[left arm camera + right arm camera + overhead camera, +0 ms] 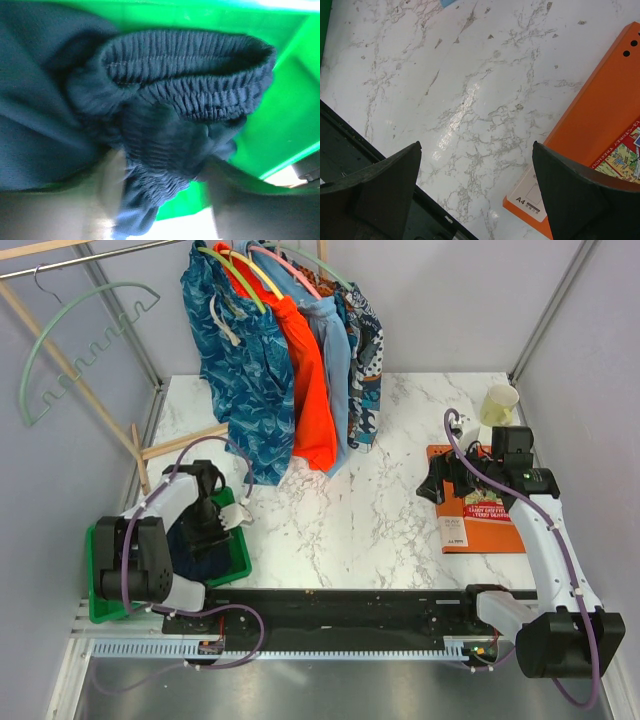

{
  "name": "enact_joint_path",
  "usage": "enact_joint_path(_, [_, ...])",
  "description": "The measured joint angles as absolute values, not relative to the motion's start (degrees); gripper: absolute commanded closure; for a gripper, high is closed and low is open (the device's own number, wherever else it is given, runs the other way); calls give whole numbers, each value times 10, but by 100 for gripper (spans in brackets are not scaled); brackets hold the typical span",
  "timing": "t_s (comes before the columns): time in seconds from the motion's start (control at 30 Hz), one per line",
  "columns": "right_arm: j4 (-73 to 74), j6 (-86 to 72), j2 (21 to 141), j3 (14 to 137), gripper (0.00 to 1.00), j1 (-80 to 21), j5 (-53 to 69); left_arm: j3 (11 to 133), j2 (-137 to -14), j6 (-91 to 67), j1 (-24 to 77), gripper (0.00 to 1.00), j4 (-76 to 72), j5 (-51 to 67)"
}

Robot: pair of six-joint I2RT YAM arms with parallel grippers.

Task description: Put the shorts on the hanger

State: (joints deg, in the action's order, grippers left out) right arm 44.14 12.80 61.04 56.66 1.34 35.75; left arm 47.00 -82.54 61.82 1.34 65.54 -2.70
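White marble table [340,530], left gripper [160,175] seemingly pinching navy shorts [165,100] in green bin [295,115], right gripper [475,185] spread.

"A4" printed on white corner label of orange book [600,135]. Cover lettering partly legible, "ANDY GRIFFITHS…". Remaining print too small.

A white marble table [380,500] stands between pale lilac walls [450,300].

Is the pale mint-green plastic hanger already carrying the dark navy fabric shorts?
No, the mint-green hanger hangs bare on the rail, while the navy shorts sit in the green bin.
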Motion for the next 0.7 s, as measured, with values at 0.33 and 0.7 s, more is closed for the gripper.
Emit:
enact_joint_path(0.33, [430, 117, 610, 566, 2, 13, 360, 758, -828, 586, 13, 98, 745, 75])
enact_joint_path(0.7, [412, 103, 612, 566, 2, 13, 362, 1294, -900, 426, 97, 98, 770, 265])
